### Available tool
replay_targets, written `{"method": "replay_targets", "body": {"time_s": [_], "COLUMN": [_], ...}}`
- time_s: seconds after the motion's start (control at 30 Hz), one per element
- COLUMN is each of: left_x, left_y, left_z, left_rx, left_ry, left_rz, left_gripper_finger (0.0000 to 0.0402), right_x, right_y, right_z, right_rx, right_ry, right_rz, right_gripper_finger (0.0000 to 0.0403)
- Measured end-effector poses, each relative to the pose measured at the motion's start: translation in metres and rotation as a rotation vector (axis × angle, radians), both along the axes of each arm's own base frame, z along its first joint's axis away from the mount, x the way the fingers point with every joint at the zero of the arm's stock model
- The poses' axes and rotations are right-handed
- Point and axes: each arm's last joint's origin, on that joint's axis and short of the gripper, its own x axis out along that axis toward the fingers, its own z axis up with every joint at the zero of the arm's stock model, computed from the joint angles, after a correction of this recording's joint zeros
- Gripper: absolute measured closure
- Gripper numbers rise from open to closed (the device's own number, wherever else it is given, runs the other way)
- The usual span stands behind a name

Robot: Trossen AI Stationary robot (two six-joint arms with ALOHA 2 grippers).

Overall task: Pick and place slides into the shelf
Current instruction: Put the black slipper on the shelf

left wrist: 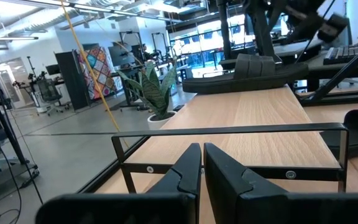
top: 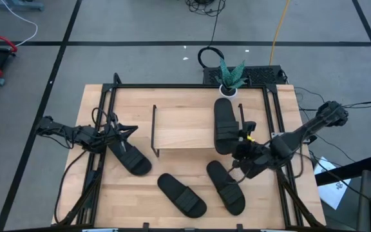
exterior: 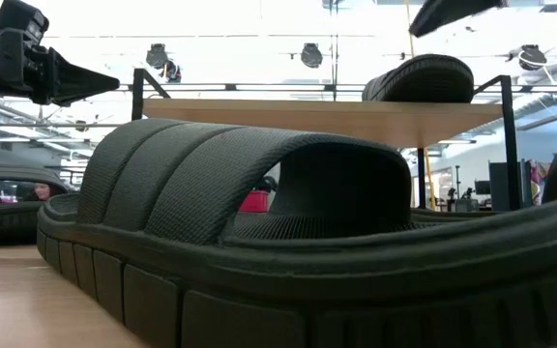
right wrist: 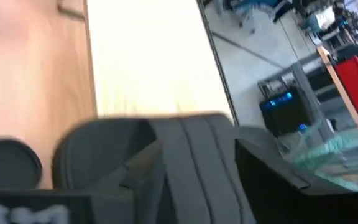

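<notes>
The shelf (top: 185,129) stands mid-table on thin black wire frames. One black slide (top: 224,125) lies flat on the right end of its wooden top board and also shows in the low view (exterior: 419,79). Three more slides rest soles-down on the table: one at the left (top: 129,158), one near the middle (top: 181,194), which fills the low view (exterior: 259,213), and one at the right (top: 225,187). My right gripper (top: 237,154) hovers open just above the shelf slide's near end (right wrist: 185,162), clear of it. My left gripper (left wrist: 201,168) waits shut at the table's left, pointing level.
A potted plant (top: 230,77) stands at the table's far edge behind the shelf. Black rails (top: 105,116) frame the tabletop on the left and right sides. The left half of the shelf's top board (top: 179,125) is bare.
</notes>
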Motion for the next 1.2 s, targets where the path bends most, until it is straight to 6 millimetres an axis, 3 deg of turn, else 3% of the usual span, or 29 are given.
{"method": "replay_targets", "body": {"time_s": [0.17, 0.23, 0.43, 0.6, 0.93, 1.2], "left_x": [0.000, 0.000, 0.000, 0.000, 0.000, 0.000], "left_y": [0.000, 0.000, 0.000, 0.000, 0.000, 0.000], "left_z": [0.000, 0.000, 0.000, 0.000, 0.000, 0.000], "left_rx": [0.001, 0.001, 0.003, 0.006, 0.022, 0.037], "left_ry": [0.001, 0.001, 0.001, 0.002, 0.007, 0.012], "left_rz": [0.000, 0.000, 0.000, 0.000, 0.001, 0.002], "left_gripper_finger": [0.0376, 0.0376, 0.0376, 0.0376, 0.0376, 0.0376], "right_x": [0.003, 0.007, 0.013, 0.003, -0.055, -0.096], "right_y": [0.007, 0.011, 0.017, 0.014, -0.019, -0.035], "right_z": [0.010, 0.008, -0.010, -0.015, -0.007, -0.017], "right_rx": [0.097, 0.142, 0.205, 0.224, 0.419, 0.680], "right_ry": [-0.050, -0.048, -0.074, -0.120, -0.393, -0.413], "right_rz": [0.117, 0.173, 0.267, 0.285, 0.537, 0.896], "right_gripper_finger": [0.0365, 0.0390, 0.0401, 0.0402, 0.0402, 0.0403]}}
